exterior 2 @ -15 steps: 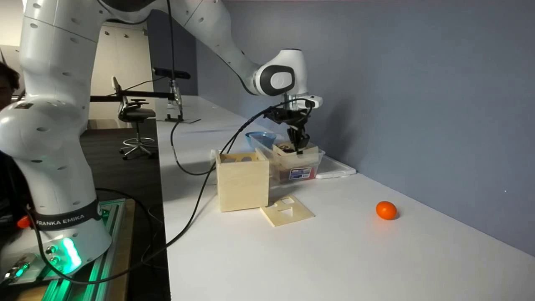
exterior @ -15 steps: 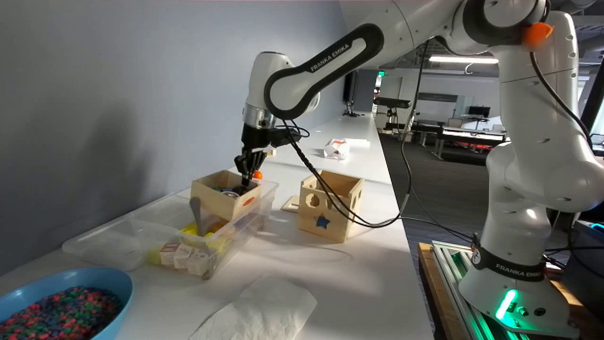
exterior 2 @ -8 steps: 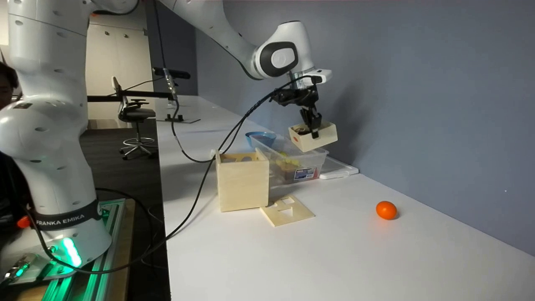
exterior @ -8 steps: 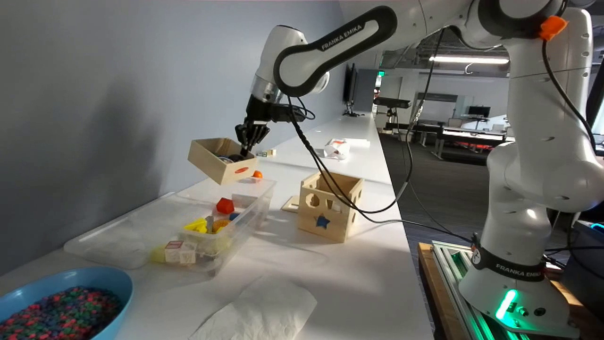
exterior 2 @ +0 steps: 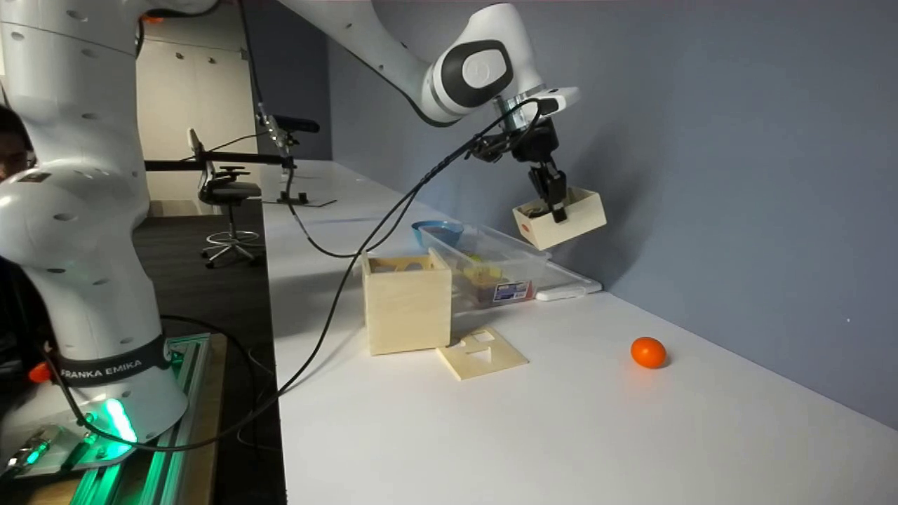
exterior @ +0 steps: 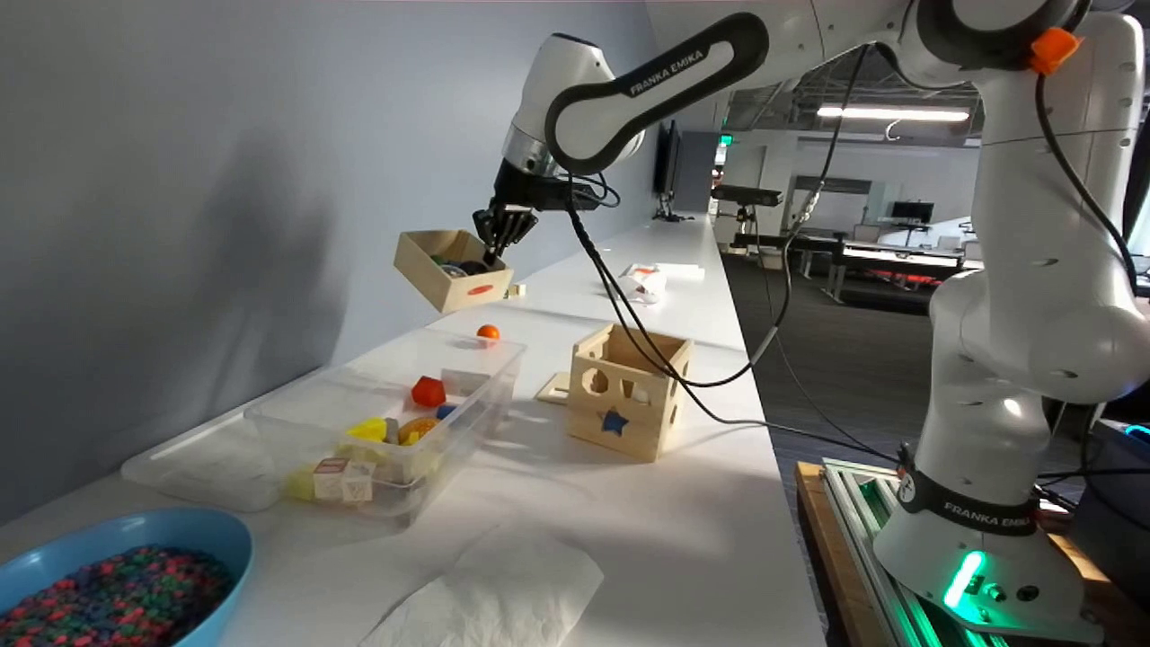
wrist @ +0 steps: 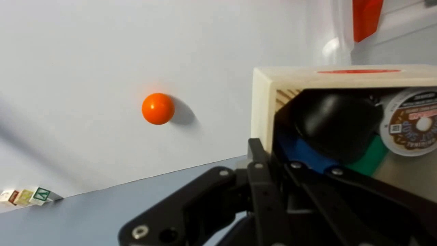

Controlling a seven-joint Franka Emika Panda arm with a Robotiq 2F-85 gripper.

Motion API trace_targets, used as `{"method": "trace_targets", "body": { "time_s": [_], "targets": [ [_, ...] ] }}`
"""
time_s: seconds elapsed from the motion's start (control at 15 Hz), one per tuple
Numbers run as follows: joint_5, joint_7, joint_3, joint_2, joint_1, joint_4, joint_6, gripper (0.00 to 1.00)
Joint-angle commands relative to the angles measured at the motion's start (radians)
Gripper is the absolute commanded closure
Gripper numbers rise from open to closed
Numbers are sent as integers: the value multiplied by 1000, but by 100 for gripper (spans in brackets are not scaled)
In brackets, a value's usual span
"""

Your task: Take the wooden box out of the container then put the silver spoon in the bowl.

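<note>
Wooden box [exterior 2: 577, 220] hangs tilted over the bench [exterior 2: 547, 428] near its wall-side edge, I think because the almost-closed gripper [wrist: 267, 149] pinches one side only.

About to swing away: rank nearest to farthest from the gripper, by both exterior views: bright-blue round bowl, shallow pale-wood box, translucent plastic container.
1. Pale-wood box: pinched in the gripper.
2. Plastic container: lower, on the table.
3. Blue bowl: past the container's end opposite the gripper.
</note>
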Motion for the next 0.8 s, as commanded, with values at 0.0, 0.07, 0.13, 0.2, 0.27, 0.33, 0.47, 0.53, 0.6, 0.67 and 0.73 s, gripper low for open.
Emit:
{"method": "trace_targets", "body": {
  "time_s": [0.0,0.07,0.13,0.2,0.27,0.33,0.47,0.53,0.6,0.67,0.73],
  "targets": [
    [6,-4,16,3,-10,0,-4,98],
    [4,4,10,13,-16,18,-5,98],
    [8,-3,4,23,-25,37,-13,98],
    [33,-19,-2,34,-40,62,-36,98],
    [54,-27,-10,46,-56,83,-51,98],
    [66,-31,-17,60,-71,106,-67,98],
    [94,-98,-26,87,-106,158,-122,98],
    [109,-167,-26,101,-127,182,-156,98],
    [116,-210,-28,116,-143,203,-188,98],
    [125,-245,-28,127,-157,219,-216,98],
    [134,-286,-24,129,-167,220,-243,98]
  ]
}}
